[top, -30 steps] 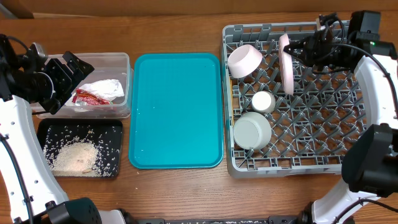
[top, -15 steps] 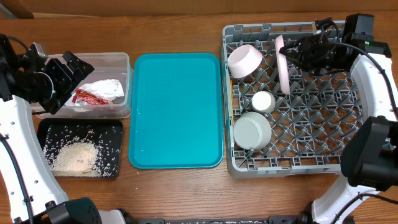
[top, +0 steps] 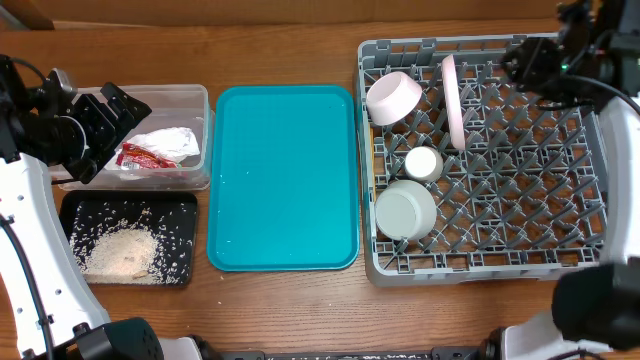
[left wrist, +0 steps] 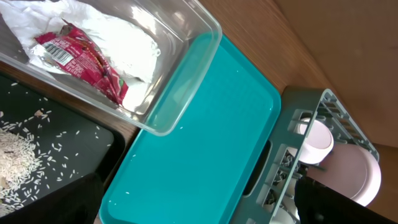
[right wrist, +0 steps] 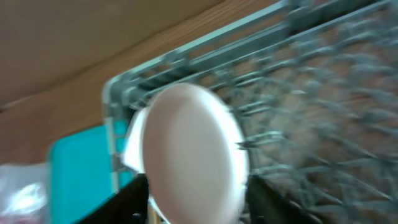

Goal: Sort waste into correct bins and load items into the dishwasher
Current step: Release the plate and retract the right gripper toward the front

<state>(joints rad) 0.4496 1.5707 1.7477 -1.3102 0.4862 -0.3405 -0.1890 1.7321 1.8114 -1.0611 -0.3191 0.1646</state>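
The pale pink plate stands on edge between the pegs of the grey dishwasher rack. My right gripper is open and hangs a short way to the plate's right, clear of it. In the right wrist view the plate fills the gap ahead of the spread fingers. In the rack also sit the pinkish bowl, cream cup and grey-white bowl. My left gripper hangs open over the clear tub, which holds the red wrapper and napkin. Rice lies in the black tray.
A large teal tray lies between the bins and the rack, with nothing on it. In the left wrist view the teal tray lies below the tub and the rack's corner shows at right.
My right gripper opened, let go of the plate and drew back to the right. The plate stays standing in the rack. The left arm has not moved.
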